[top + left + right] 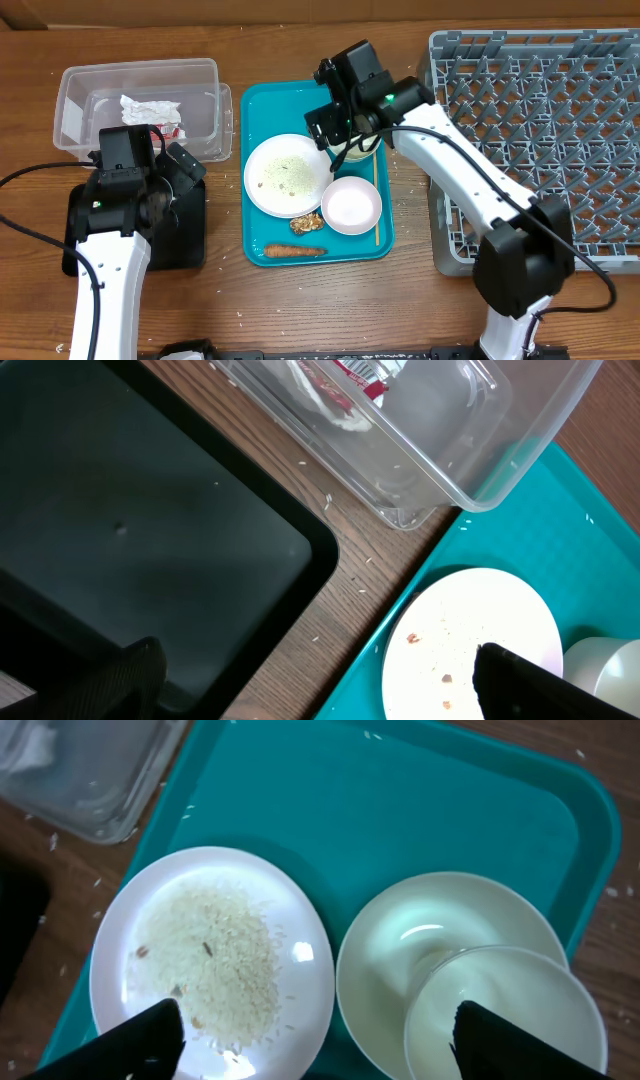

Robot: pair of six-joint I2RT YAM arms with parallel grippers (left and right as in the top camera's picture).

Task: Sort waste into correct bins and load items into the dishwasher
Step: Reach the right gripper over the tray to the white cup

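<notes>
Looking first at the round white plate (288, 175), we find it on the left half of the teal plastic serving tray (262, 105), dusted with loose white rice grains (215, 955). Two plain white bowls (351, 206) sit just beside it toward the tray's right edge. A small brown food lump (307, 223) and an orange-brown sausage-like stick (293, 251) lie by the near edge.

Over plate and bowls hangs the right gripper (315, 1035), fingers wide apart, holding nothing. The left gripper (310, 685), equally spread and empty, hovers between the shallow black rectangular tray (150, 510) and the teal one.

The red wrapper (355, 380) in the clear rectangular plastic tub (75, 90) carries white print we cannot read.
</notes>
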